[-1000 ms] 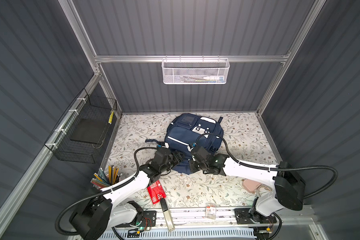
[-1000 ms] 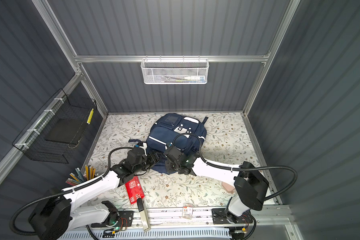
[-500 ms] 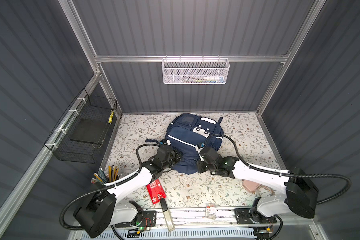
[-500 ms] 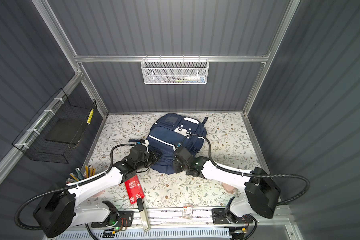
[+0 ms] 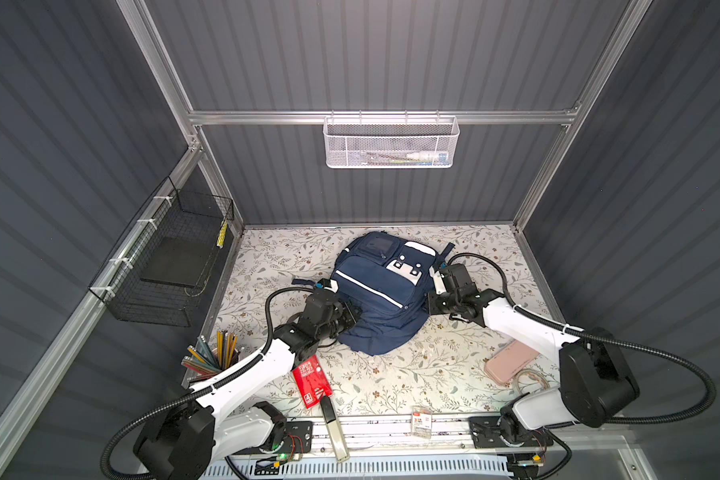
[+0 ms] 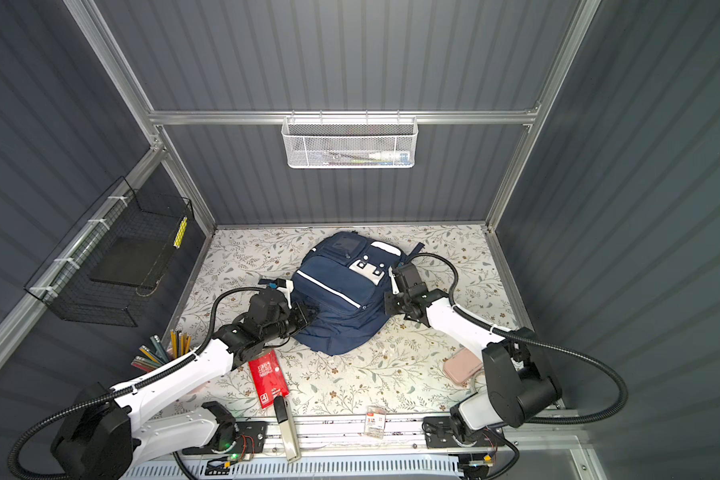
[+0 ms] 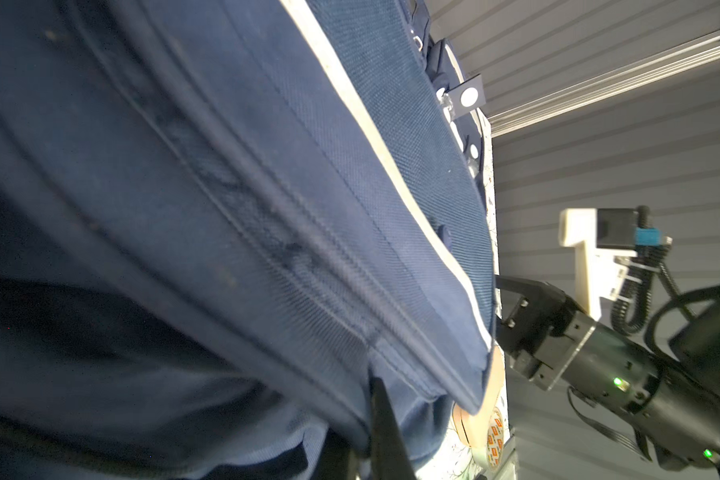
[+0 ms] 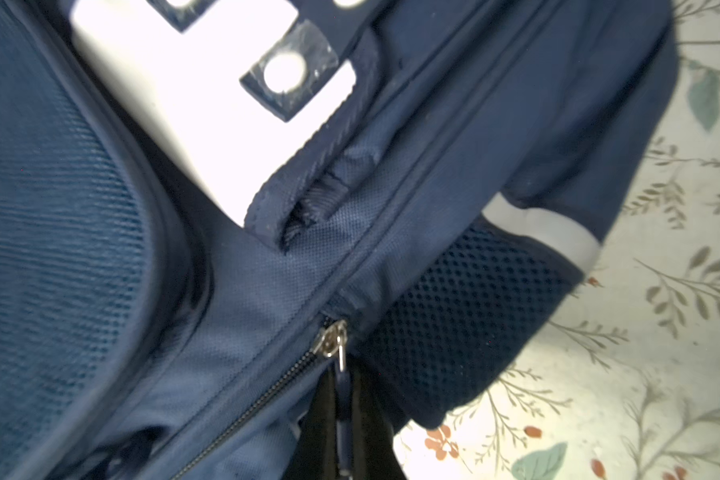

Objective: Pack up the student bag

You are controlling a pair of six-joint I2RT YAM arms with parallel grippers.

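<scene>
Bench [image 5: 454, 374], flowered cloth. The student bag [image 5: 375, 291] lies flat at mid-bench, a little toward the far side, with its front pockets up and its rounded end nearest.

Left arm, change: the left tool [image 5: 352, 319] was spread a second ago and has now clenched. It sits at the bag's near-left edge. The left wrist view shows its fingers buried in navy cloth, so we read it as pinching a fold of the bag to anchor it.

Right arm, change: over the same second it has swung from the bag's near edge round to the right flank. The right tool [image 5: 432, 300] is clenched on the zip pull [image 8: 341, 376], whose tab runs between its fingers. The slider [image 8: 330, 337] is just beyond the fingertips, beside the mesh side pocket [image 8: 454, 324].

Meaning: we judge a zip run along the main compartment is in hand, one tool bracing and the other drawing. We cannot tell whether the track behind the slider has parted.

Position: the bag lies between the two tools and touches both.

Loose items: the red packet [image 5: 310, 380] at near left and the pink case [image 5: 510, 365] at near right lie apart from the bag, so we judge the packing not yet begun.
</scene>
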